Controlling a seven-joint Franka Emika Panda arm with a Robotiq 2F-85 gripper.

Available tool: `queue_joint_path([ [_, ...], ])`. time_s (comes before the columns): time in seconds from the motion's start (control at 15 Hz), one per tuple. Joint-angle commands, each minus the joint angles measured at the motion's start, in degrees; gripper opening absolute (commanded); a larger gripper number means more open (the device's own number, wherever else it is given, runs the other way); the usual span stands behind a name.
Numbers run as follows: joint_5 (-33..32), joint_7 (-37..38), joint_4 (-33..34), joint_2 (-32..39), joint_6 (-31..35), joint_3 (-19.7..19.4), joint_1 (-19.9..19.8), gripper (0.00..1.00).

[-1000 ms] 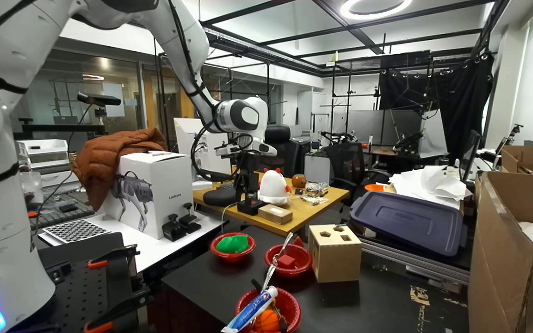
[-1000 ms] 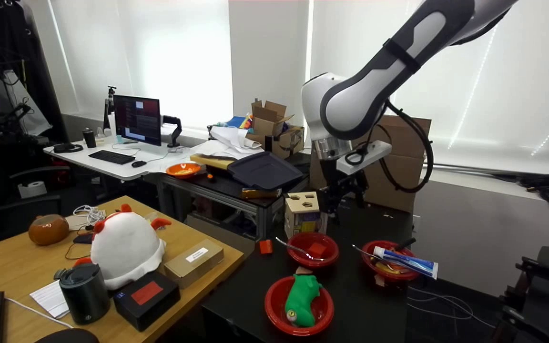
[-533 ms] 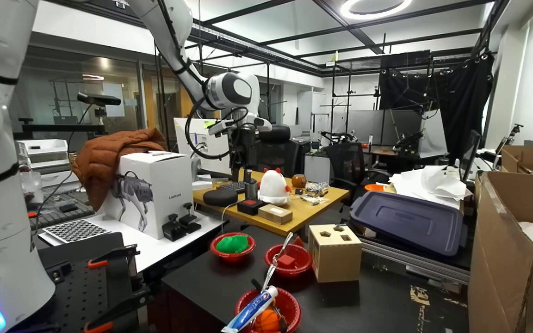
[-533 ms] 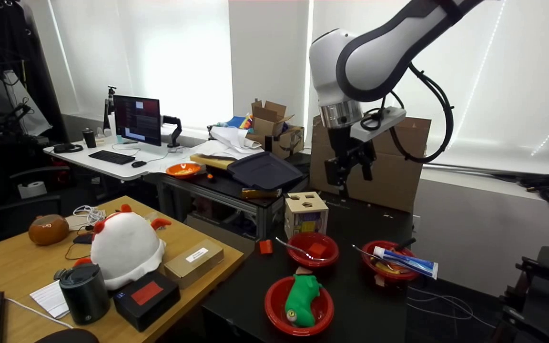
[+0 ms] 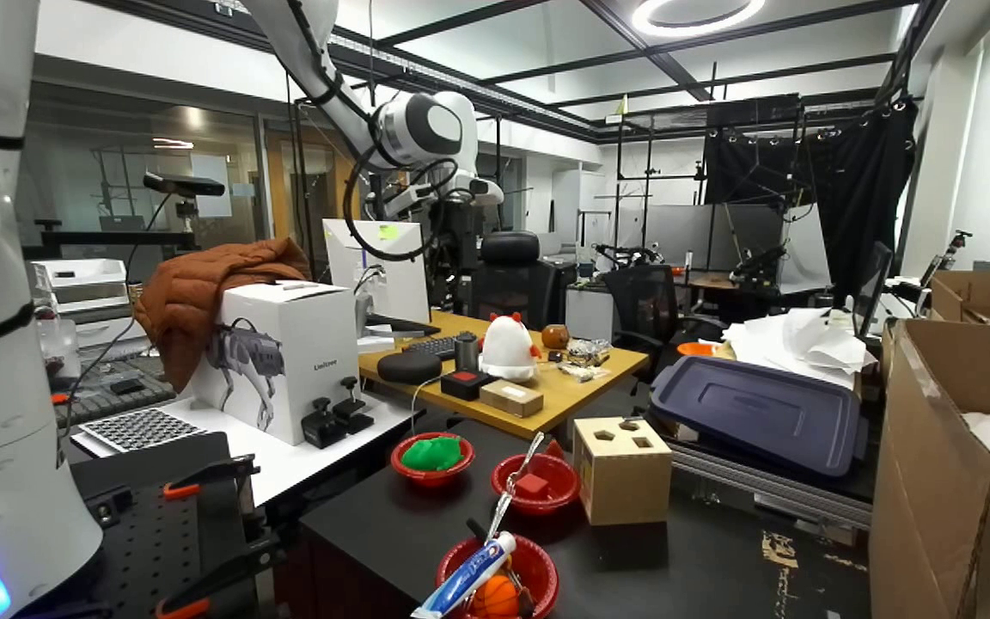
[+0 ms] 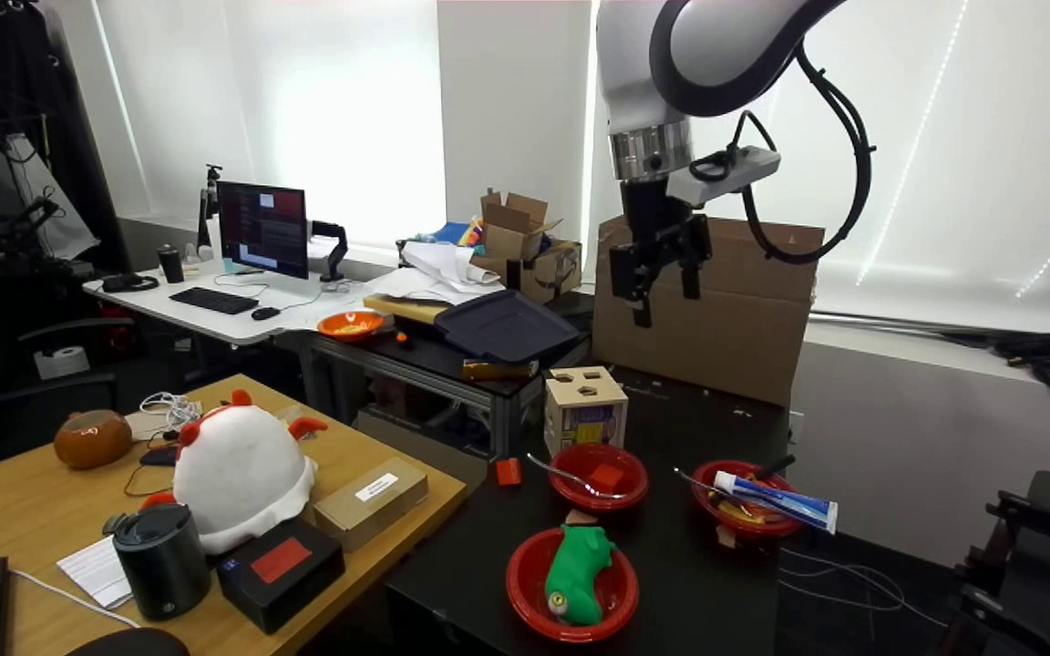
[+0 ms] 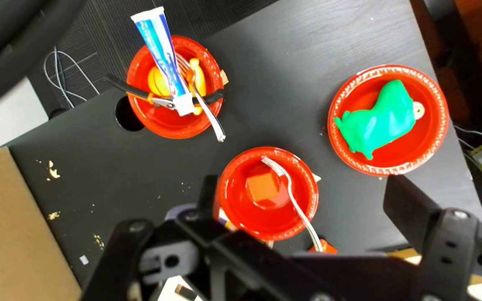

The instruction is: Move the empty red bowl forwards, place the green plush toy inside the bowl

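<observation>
Wrist view: bright green plush toy [image 7: 379,119] chilling in a round red plastic bowl [image 7: 427,133]
black two-finger gripper [image 7: 308,200] hangs over the dark tabletop [image 7: 274,88], fingers [image 7: 410,209] spread wide

Red bowls [image 7: 416,142]: three. Green plush toy [image 7: 383,121]: one. Forks [image 7: 305,221]: two. Toothpaste tube [image 7: 162,54]: one. Wooden box [image 5: 621,483]: one.

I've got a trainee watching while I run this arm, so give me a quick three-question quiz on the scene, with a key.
1. Count: in the wrist view, how many red bowls stand on the black table?
2. True or false: the gripper is open, with nothing held.
3. Pick one. The green toy is:
a) on the wooden box
b) in a red bowl
c) on a cardboard box

Key: 1 three; 2 true; 3 b.
</observation>
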Motion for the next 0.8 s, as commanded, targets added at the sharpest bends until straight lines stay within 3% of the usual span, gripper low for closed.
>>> queue_joint_path([
  [0.0, 1.05, 1.74, 7.4, 2.64, -0.67, 1.38, -0.62, 1.0],
  [0.33, 0.71, 5.39, 19.58, 8.31, -1.86, 1.75, 0.55, 1.0],
  [0.73, 1.85, 8.58, 31.27, 14.43, -8.31, 0.91, 1.24, 1.0],
])
